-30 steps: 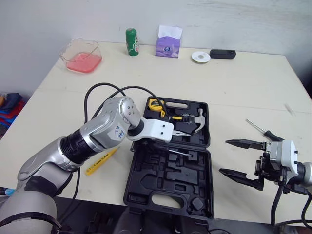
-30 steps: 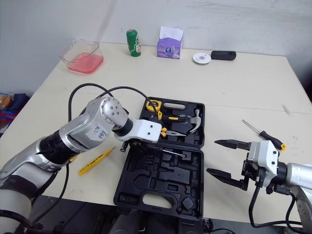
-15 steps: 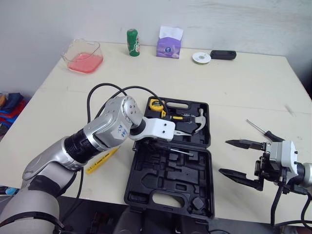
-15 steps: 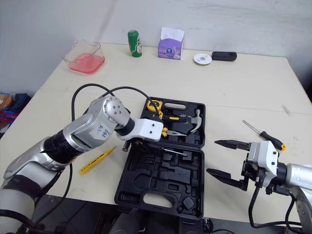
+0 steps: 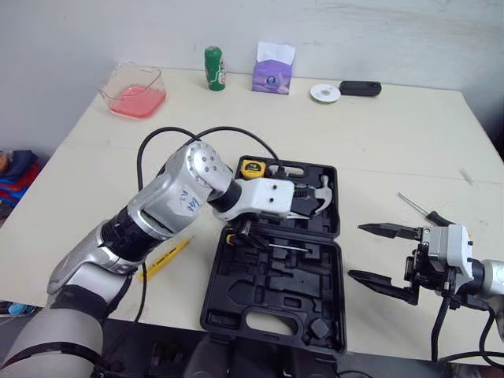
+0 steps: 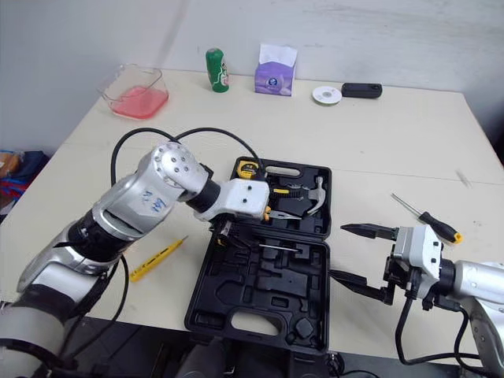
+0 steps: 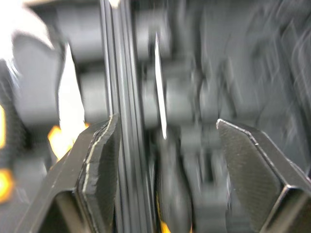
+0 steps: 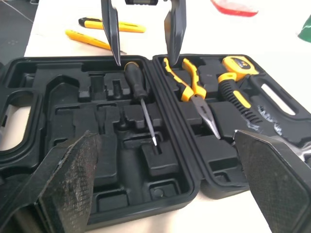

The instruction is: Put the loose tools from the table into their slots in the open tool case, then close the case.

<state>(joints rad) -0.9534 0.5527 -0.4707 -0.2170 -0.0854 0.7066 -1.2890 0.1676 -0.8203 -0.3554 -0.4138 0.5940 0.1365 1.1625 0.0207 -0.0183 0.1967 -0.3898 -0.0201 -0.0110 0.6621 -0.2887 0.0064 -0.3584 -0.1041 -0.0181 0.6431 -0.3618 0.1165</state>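
Note:
The black tool case (image 5: 236, 303) lies open mid-table. Its far half holds a tape measure (image 5: 252, 167), pliers (image 8: 192, 82) and a hammer (image 5: 319, 195). A black-handled screwdriver (image 8: 133, 80) lies in the near half beside the hinge. My left gripper (image 5: 241, 235) hangs open just above that handle, its fingers (image 8: 111, 29) straddling the hinge. My right gripper (image 5: 383, 256) is open, low at the case's right side. A loose screwdriver (image 5: 429, 213) lies to the right. Two yellow tools (image 8: 92, 41) lie left of the case.
Along the far edge stand a pink tub (image 5: 132, 90), a green can (image 5: 213, 68), a purple tissue pack (image 5: 272, 71), a disc (image 5: 324, 92) and a black device (image 5: 360, 87). A black cable (image 5: 157, 150) loops over my left arm.
My left wrist has turned and lifted, so its fingers now point down over the hinge. The screwdriver in the case has shifted slightly. My right gripper edged slightly toward the case.

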